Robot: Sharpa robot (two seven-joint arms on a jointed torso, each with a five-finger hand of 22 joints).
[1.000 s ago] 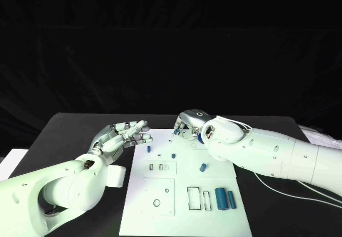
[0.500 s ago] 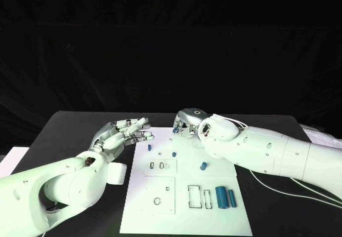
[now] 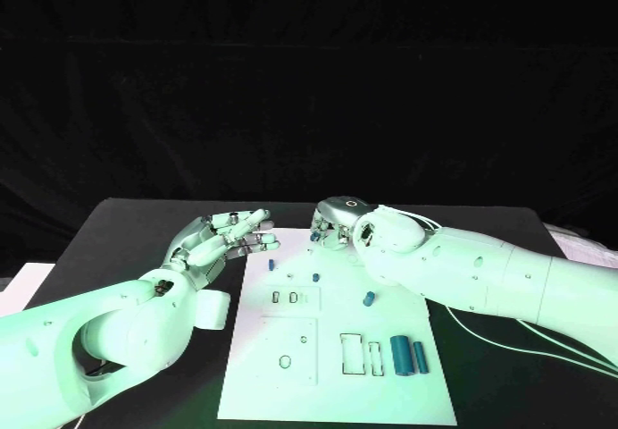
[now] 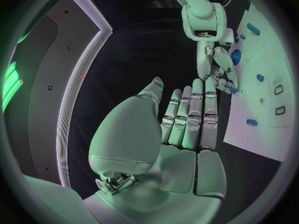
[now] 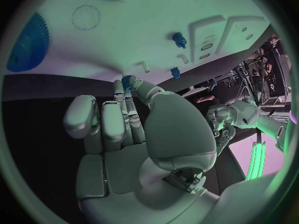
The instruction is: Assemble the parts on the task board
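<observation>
While the right hand [image 3: 338, 225] pinches a small blue part [image 5: 129, 79] in its fingers over the task board [image 3: 338, 375], we see the left hand [image 3: 221, 241], fingers spread and holding nothing, above the tabletop [image 3: 122, 241] just beside the board's edge.

The right robot hand [image 5: 134, 134] pinches a small blue gear [image 5: 128, 79] at its fingertips over the white task board [image 5: 156, 20]. A large blue gear [image 5: 28, 45] lies flat there, and a blue peg [image 5: 179, 39] stands by two rectangular recesses [image 5: 209, 35].
</observation>
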